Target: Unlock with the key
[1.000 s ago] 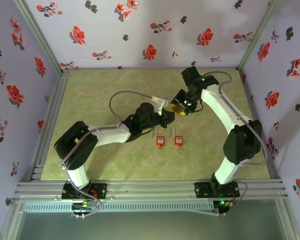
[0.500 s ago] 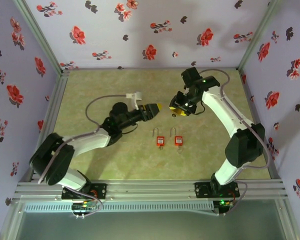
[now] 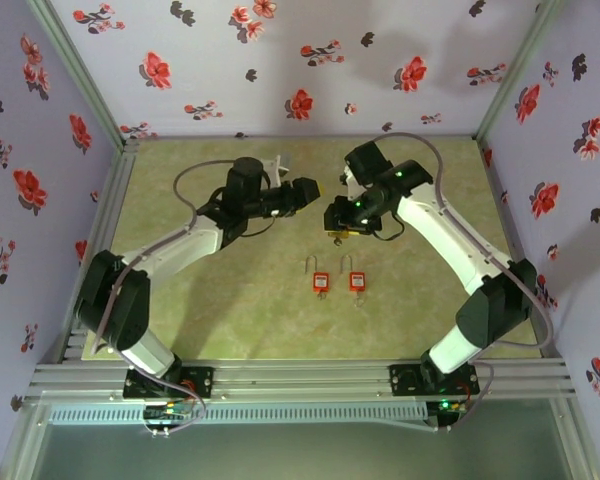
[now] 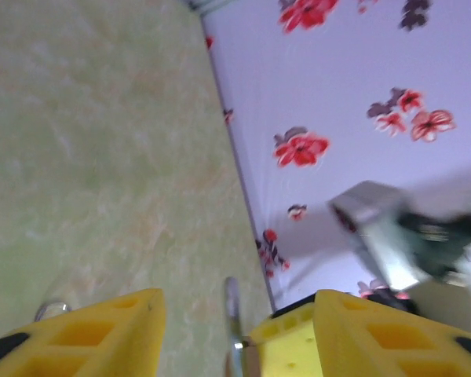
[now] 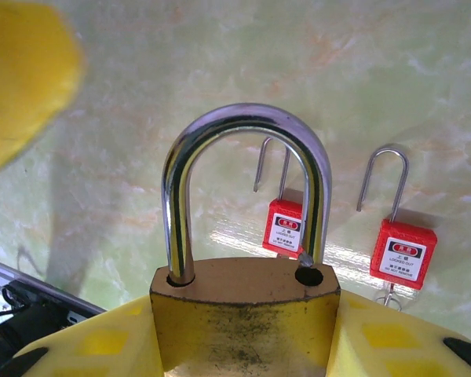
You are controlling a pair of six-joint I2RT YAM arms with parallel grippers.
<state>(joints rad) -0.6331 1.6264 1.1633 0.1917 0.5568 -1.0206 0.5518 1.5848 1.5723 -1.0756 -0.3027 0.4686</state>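
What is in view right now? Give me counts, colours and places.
brass padlock: one, brass body with a silver shackle, clamped in the right end effector
red padlocks: two, red with silver shackles, side by side on the table, in front of the brass padlock
thin metal piece: one, silver, beside a finger of the left end effector; too blurred to tell if it is the key
table: one, pale green
walls: three, lilac with red flowers, around the table
frame rail: one, silver, near edge
left end effector: one, yellow fingers apart, facing the right one
right end effector: one, yellow fingers, shut on the brass padlock
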